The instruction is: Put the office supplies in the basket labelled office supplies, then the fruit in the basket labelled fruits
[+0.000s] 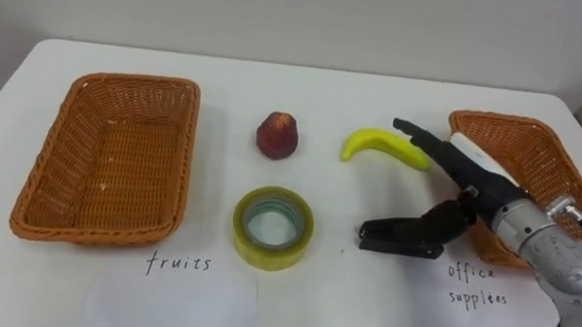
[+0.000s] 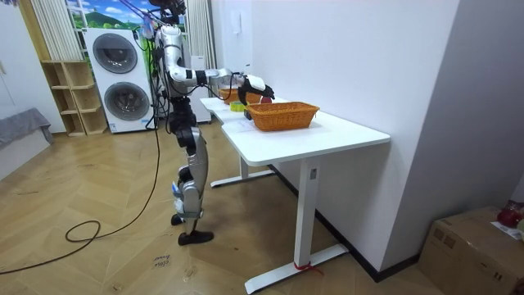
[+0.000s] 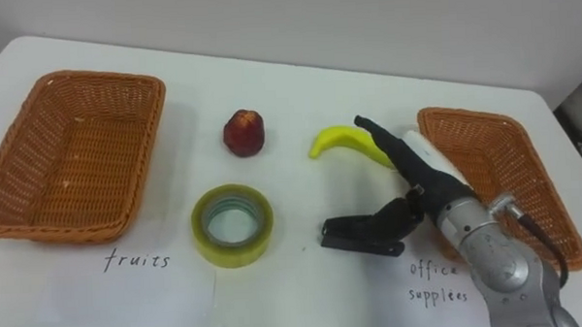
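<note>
White desk [image 1: 366, 93] with everything laid out flat, so you had a pretty easy setup. The fruit basket [image 1: 40, 206] sat on the left, the supplies basket [image 1: 552, 140] on the right, both looking empty. Between them were a red fruit [image 1: 277, 136], the banana [image 1: 373, 141], a black stapler and a roll of tape [image 1: 272, 227] nearer you.

Your right hand [image 1: 462, 204] was wide apart and held nothing. The fingers were stretched out straight and the thumb was swung low toward the tape side. Its fingertips reached the banana's right end from the supplies-basket side. I couldn't tell if they were touching the peel or just hovering over it. The rest of the banana curved away to the left, outside the span of the hand.

My guess is the black stapler was your target. I'd expect it to be firm and a bit heavy, with a smooth casing that could slip but wouldn't bruise if you squeezed hard. The long shape means it'd probably turn if you poked one end. I'd take it across the middle, fingers on one side and thumb on the other. Then it's a short carry to the supplies basket.
</note>
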`<state>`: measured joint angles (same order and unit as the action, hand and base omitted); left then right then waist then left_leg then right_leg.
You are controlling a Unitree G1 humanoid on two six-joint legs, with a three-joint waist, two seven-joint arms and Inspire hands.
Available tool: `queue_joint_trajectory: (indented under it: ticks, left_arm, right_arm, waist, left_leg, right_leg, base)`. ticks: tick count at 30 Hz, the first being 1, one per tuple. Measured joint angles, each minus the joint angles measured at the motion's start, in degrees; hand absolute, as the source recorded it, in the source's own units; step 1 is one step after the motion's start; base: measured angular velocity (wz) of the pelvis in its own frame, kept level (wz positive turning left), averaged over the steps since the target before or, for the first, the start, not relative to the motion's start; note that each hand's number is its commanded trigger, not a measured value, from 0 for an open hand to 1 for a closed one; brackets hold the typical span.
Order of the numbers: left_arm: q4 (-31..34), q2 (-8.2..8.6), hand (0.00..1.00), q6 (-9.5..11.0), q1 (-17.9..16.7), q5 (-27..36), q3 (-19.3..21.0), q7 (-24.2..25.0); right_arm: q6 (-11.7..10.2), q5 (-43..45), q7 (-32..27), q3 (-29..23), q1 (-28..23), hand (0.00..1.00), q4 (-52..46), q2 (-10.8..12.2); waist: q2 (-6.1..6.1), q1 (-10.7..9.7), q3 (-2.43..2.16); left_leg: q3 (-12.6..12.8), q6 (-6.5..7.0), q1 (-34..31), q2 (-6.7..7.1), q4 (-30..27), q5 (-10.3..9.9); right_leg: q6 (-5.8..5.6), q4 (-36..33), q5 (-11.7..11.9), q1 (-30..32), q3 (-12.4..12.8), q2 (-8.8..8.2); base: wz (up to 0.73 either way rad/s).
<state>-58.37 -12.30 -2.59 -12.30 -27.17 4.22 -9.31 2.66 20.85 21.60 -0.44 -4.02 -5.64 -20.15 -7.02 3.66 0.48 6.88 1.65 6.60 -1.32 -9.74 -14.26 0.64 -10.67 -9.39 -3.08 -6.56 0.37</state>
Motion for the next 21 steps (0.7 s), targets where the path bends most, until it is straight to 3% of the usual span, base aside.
queue_joint_trajectory:
  ticks: [13, 21]
  left_arm:
    - [0.0, -0.49, 0.0, -1.07, 0.41, 0.02, -1.09, -0.09]
    - [0.0, -0.49, 0.0, -1.19, 0.56, 0.02, -1.09, -0.38]
  right_arm:
    - [1.31, 5.57, 3.65, 4.1, 0.0, 0.0, 0.94, 0.01]
    - [3.24, 6.97, 5.09, 5.41, -0.01, 0.0, 1.19, 0.01]
  waist:
    - [0.3, -0.01, 0.04]
    - [0.72, 0.36, -0.07]
  left_leg:
    - [-0.31, 0.01, -0.05, -0.01, 0.01, 0.0]
    - [-0.36, 0.0, -0.04, -0.01, 0.06, 0.0]
  right_leg:
    - [0.01, 0.01, 0.01, -0.09, -0.22, 0.0]
    - [0.01, 0.05, 0.02, 0.01, -0.57, 0.0]
  base:
    - [0.01]
    - [0.0]
